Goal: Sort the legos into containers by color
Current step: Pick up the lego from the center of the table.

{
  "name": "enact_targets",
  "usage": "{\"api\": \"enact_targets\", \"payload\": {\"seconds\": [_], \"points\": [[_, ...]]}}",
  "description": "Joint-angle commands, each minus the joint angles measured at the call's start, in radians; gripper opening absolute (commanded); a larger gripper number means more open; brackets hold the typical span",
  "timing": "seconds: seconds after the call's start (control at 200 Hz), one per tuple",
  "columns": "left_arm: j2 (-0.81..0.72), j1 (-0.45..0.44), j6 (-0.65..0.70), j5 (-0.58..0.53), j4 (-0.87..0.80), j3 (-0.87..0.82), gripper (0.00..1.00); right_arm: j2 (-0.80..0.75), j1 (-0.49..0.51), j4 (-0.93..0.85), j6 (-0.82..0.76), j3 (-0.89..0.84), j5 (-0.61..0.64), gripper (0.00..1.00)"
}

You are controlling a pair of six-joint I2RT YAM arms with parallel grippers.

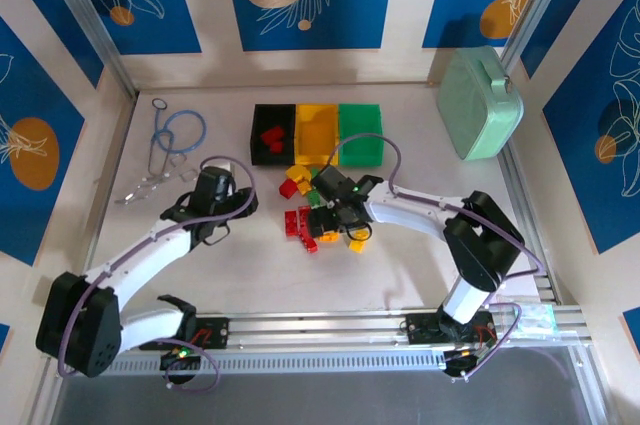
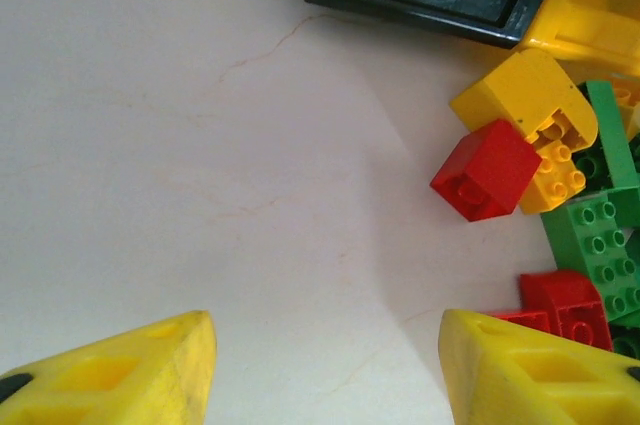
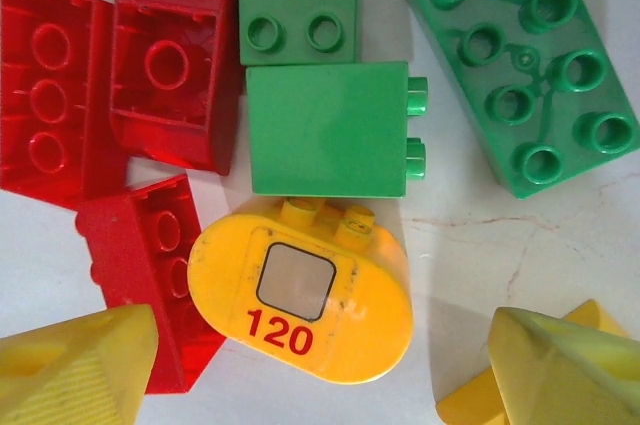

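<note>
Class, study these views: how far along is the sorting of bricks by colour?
Done: a few red bricks lie in the black bin. In hand: nothing gripped; the open right gripper straddles a yellow brick marked 120, the left gripper is open over bare table. Left: the mixed red, yellow and green pile.

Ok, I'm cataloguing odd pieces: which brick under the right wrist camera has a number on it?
The rounded yellow brick, marked 120 in red below a grey square; the red bricks and green bricks around it bear no number.

Left pincer (image 2: 325, 350), right pincer (image 3: 322, 345): both spread
</note>
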Motion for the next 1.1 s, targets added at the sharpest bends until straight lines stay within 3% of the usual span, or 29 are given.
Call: {"api": "enact_targets", "payload": {"seconds": [0.0,0.385,1.096], "points": [[-0.04,-0.005,-0.021,-0.015,-0.002,-0.032,0.6,0.034,0.019,-0.062,0.058,0.04,0.033,0.86],[-0.078,-0.006,-0.025,-0.011,0.002,-0.07,0.59,0.086,0.031,-0.086,0.155,0.043,0.067,0.81],[-0.072,-0.006,-0.03,-0.001,0.03,-0.095,0.58,0.156,0.03,-0.054,0.17,0.05,0.064,0.79]]}}
